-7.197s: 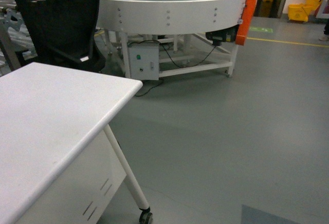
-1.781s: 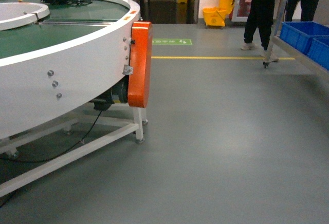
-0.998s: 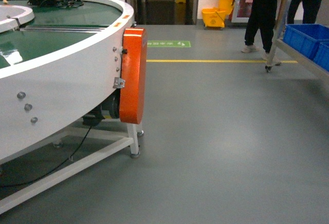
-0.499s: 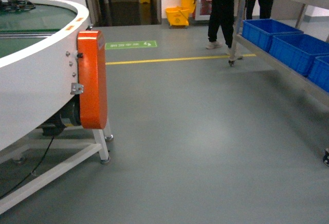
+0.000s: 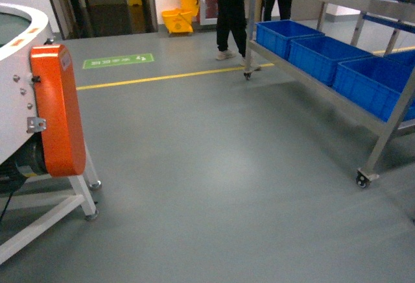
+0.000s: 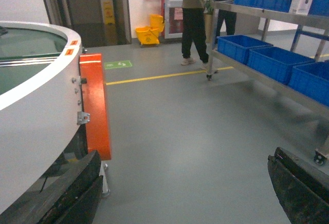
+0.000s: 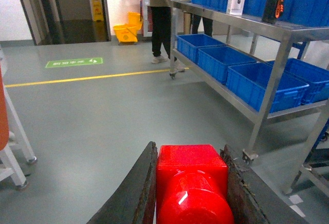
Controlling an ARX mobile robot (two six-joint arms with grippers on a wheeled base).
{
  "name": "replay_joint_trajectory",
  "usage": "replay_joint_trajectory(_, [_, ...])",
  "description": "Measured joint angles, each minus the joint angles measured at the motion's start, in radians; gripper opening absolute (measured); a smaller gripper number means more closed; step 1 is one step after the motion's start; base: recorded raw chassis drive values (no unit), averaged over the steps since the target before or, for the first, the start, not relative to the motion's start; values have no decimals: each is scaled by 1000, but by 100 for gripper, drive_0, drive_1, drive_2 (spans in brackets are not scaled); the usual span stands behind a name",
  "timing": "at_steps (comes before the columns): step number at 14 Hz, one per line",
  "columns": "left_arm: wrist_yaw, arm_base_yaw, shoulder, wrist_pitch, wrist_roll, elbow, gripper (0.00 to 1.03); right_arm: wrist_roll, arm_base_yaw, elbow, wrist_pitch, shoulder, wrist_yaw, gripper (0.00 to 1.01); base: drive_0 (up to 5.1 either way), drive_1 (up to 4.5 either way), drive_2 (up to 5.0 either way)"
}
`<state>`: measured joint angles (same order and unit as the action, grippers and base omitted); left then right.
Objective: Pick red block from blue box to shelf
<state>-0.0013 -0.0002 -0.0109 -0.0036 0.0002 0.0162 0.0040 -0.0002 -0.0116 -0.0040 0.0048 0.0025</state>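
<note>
The red block (image 7: 191,180) is a glossy red brick with its round stud facing the camera. My right gripper (image 7: 189,148) is shut on it, one dark finger (image 7: 136,188) pressed against each side, above the grey floor. The steel shelf (image 7: 278,62) stands ahead to the right on caster wheels; the head view shows the shelf (image 5: 391,119) at the right edge, and the left wrist view shows the shelf (image 6: 267,78) at the right too. My left gripper (image 6: 185,154) is open, holding nothing. The blue box is out of view. Neither gripper appears in the head view.
Dark blue crates (image 5: 324,56) fill the shelf's lower tier. A round white conveyor table with an orange guard (image 5: 58,111) stands on the left. A person (image 5: 230,10) stands at the shelf's far end, near a yellow mop bucket (image 5: 178,20). A yellow line (image 5: 162,76) crosses the floor.
The head view has swung right: the white desk gave way to the conveyor, which then slid to the left edge. The shelf with blue crates has come in at the right and grown larger.
</note>
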Motion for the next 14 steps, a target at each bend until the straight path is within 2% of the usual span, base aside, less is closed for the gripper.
replay_joint_trajectory(14, [1,0,0,0,0,0,98,0,0,0,0,0,0,28,-155,-155,-155])
